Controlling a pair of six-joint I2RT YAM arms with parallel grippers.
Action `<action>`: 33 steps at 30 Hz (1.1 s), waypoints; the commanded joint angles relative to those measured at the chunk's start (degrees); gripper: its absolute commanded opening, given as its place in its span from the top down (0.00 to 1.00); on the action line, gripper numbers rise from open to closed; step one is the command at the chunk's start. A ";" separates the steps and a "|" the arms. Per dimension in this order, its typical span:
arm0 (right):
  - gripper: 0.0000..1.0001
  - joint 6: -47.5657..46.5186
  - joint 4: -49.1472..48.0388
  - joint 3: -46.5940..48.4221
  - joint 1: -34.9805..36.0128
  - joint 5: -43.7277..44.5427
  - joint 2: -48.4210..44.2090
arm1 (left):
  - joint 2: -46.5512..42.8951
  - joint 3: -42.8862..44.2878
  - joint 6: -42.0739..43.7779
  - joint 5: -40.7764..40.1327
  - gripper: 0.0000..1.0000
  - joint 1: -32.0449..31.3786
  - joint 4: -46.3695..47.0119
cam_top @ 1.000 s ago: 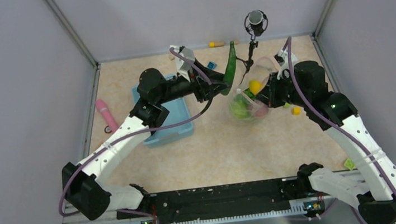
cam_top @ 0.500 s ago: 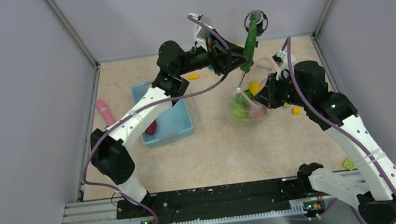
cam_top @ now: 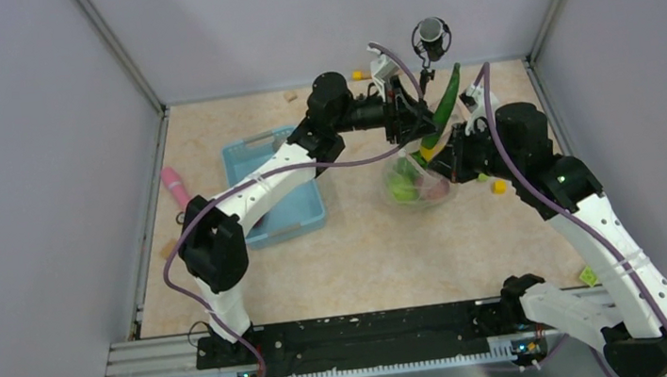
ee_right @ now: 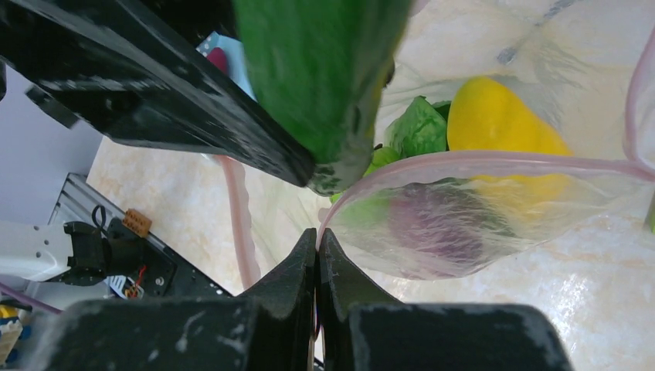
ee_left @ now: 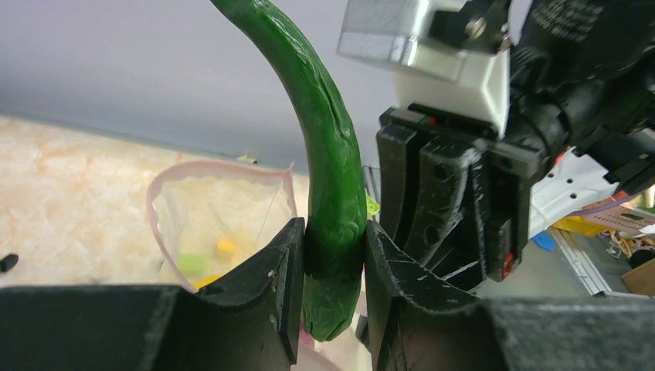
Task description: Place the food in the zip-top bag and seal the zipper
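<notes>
Dark green cucumber (cam_top: pixel 446 100) clamped in left gripper (ee_left: pixel 334 270), angled to 1 o'clock above clear zip-top bag (cam_top: pixel 417 190), pink zipper (ee_right: pixel 502 158) pinched by right gripper (ee_right: pixel 317 259), white print (ee_left: pixel 579 14) possibly a label, unreadable

On my left wrist feed the cucumber (ee_left: pixel 328 178) runs off the top edge and my left pincer (ee_left: pixel 332 263) hides the bottom of the zip-top bag (ee_left: pixel 220 209). On the right wrist feed the red-purple piece (ee_right: pixel 432 224) is only a smear behind plastic.

Beige table (cam_top: pixel 356 252): light blue basket (cam_top: pixel 309 212) is set left of centre, pink stick (cam_top: pixel 176 186) by left edge, zip-top bag (cam_top: pixel 420 188) right of centre, yellow block (cam_top: pixel 498 186) just beside it.
</notes>
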State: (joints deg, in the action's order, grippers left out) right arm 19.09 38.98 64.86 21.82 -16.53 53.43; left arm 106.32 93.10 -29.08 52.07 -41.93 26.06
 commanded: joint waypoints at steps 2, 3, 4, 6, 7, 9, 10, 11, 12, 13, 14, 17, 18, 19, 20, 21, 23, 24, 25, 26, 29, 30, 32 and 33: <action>1.00 -0.45 -1.88 2.21 -0.49 1.52 -1.26 | -1.86 -0.42 8.99 -1.54 1.00 -0.51 -9.44; 1.00 -0.47 -1.82 2.29 -0.55 1.96 -1.37 | -2.52 -1.49 10.14 -1.97 1.00 -0.52 -10.58; 1.00 -0.32 -1.81 2.22 -0.54 2.47 -1.48 | -3.24 -3.13 11.31 -2.58 1.00 -0.52 -11.57; 1.00 -0.18 -1.78 2.26 -0.55 3.25 -1.69 | -4.87 -5.31 14.31 -3.06 1.00 -0.52 -13.95; 1.00 -0.04 -1.58 2.39 -0.55 3.78 -1.72 | -5.74 -6.05 15.70 -4.09 1.00 -0.56 -15.49; 1.00 0.20 -1.28 2.57 -0.54 4.95 -1.70 | -7.79 -7.43 18.73 -5.66 1.00 -0.61 -18.74; 1.00 0.36 -1.01 2.80 -0.55 5.60 -1.67 | -8.68 -7.89 20.17 -6.27 1.00 -0.66 -20.48; 1.00 0.58 -0.75 2.92 -0.52 6.46 -1.68 | -9.12 -8.40 21.86 -6.67 1.00 -0.61 -22.21; 1.00 0.68 -0.55 3.08 -0.50 7.04 -1.80 | -10.36 -8.79 23.63 -7.02 1.00 -0.65 -24.15; 1.00 0.73 -0.43 3.22 -0.51 7.53 -1.84 | -11.07 -9.22 25.16 -7.44 1.00 -0.75 -25.51; 1.00 0.80 -0.40 3.32 -0.55 7.90 -1.99 | -11.76 -9.47 27.06 -7.81 1.00 -1.05 -28.21; 1.00 0.90 -0.46 3.42 -0.51 8.80 -2.18 | -12.84 -8.50 33.38 -11.53 1.00 -2.33 -36.64; 1.00 0.91 -0.43 3.43 -0.47 8.92 -2.13 | -13.02 -8.20 34.35 -12.95 1.00 -2.81 -38.30; 1.00 0.95 -0.45 3.43 -0.54 8.90 -2.05 | -13.03 -7.68 35.08 -14.26 1.00 -3.22 -39.51; 1.00 1.01 -0.48 3.53 -0.55 8.81 -2.05 | -12.97 -7.21 35.30 -15.49 0.96 -3.53 -40.57; 1.00 1.00 -0.43 3.59 -0.54 8.74 -1.90 | -12.84 -6.63 35.42 -16.05 0.89 -3.73 -41.46; 1.00 1.04 -0.41 3.62 -0.51 8.71 -1.74 | -12.66 -5.82 35.63 -16.29 0.80 -3.86 -42.59; 1.00 1.11 -0.40 3.64 -0.55 8.71 -1.63 | -12.69 -5.74 35.74 -16.32 0.76 -3.94 -42.71; 1.00 1.12 -0.43 3.69 -0.54 8.71 -1.58 | -12.61 -5.74 35.75 -16.33 0.70 -3.94 -42.76; 1.00 1.16 -0.40 3.66 -0.55 8.64 -1.50 | -12.67 -5.76 35.85 -16.44 0.61 -4.01 -42.72; 1.00 1.25 -0.42 3.71 -0.51 8.46 -1.46 | -12.88 -5.59 35.29 -17.11 0.36 -4.17 -42.86; 1.00 1.22 -0.47 3.74 -0.55 8.45 -1.33 | -13.04 -5.44 35.02 -17.17 0.29 -4.15 -42.86; 1.00 1.27 -0.44 3.77 -0.52 8.45 -1.39 | -13.50 -5.25 34.55 -17.31 0.20 -4.23 -42.79; 1.00 1.35 -0.46 3.79 -0.53 8.45 -1.36 | -13.81 -5.21 34.22 -17.58 0.17 -4.23 -42.76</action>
State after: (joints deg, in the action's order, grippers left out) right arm 19.73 40.16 65.01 21.82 -8.67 52.86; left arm 95.09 85.41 5.37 35.57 -46.17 -16.23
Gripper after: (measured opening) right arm 0.005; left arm 0.777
